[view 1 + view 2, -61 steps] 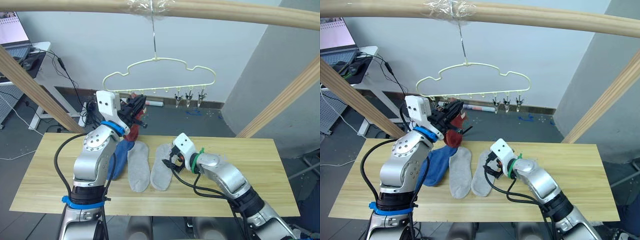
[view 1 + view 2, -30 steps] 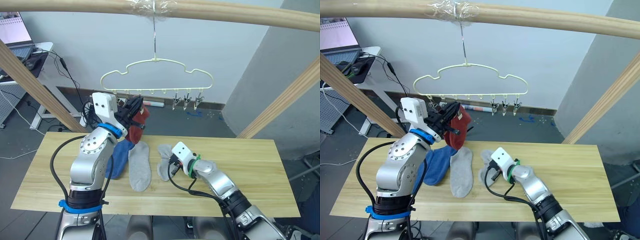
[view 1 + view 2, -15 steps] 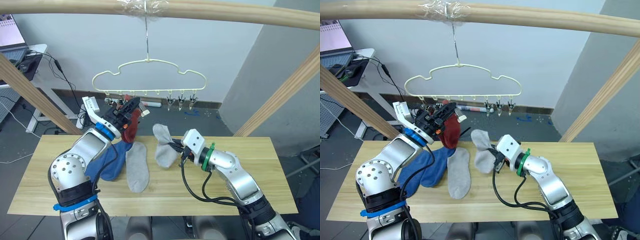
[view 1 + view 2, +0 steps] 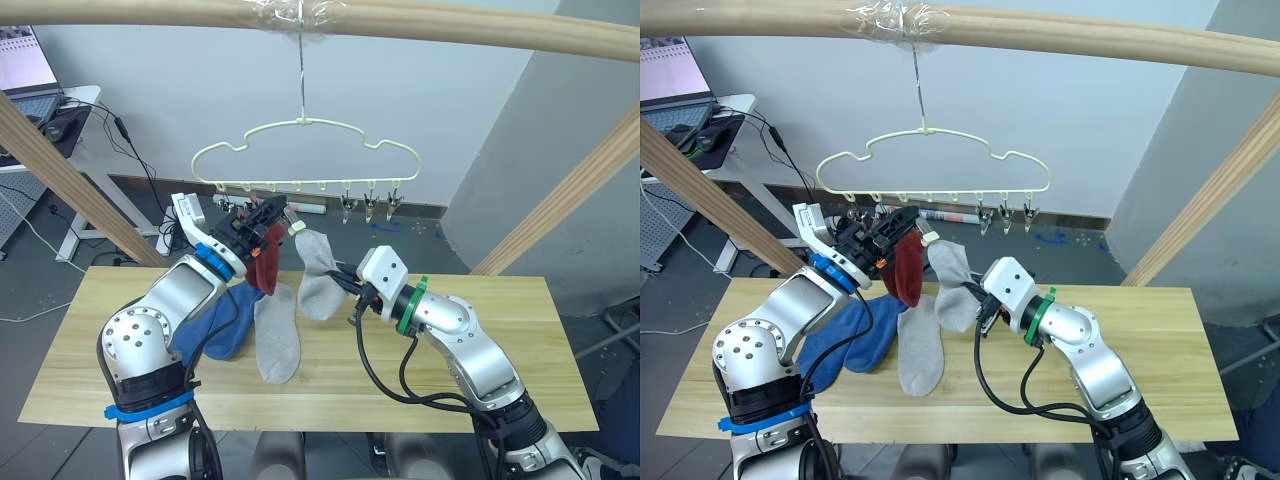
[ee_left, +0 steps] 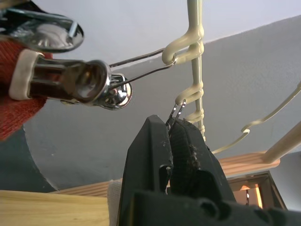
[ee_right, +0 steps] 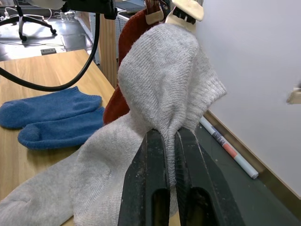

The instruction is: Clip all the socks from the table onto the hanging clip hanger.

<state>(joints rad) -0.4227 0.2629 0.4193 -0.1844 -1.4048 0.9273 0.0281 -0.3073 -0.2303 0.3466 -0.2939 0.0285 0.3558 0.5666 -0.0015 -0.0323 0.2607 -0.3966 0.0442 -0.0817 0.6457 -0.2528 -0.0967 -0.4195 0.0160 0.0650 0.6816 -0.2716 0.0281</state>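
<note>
my right gripper (image 6: pixel 163 141) is pinched on a grey sock (image 4: pixel 318 272), lifted mid-frame toward the clip hanger (image 4: pixel 305 155) above. my left gripper (image 5: pixel 170 136) squeezes a clip (image 5: pixel 174 113) – i judge to open it. other socks (image 4: pixel 262 325) lie on the table (image 4: pixel 520 320).

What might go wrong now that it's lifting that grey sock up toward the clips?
The right tool pinches only a small fold of the grey sock, so it may slip free. The hanger hangs loose by its hook and could swing away. The red sock hangs close beside, so the grey one might snag it.
</note>
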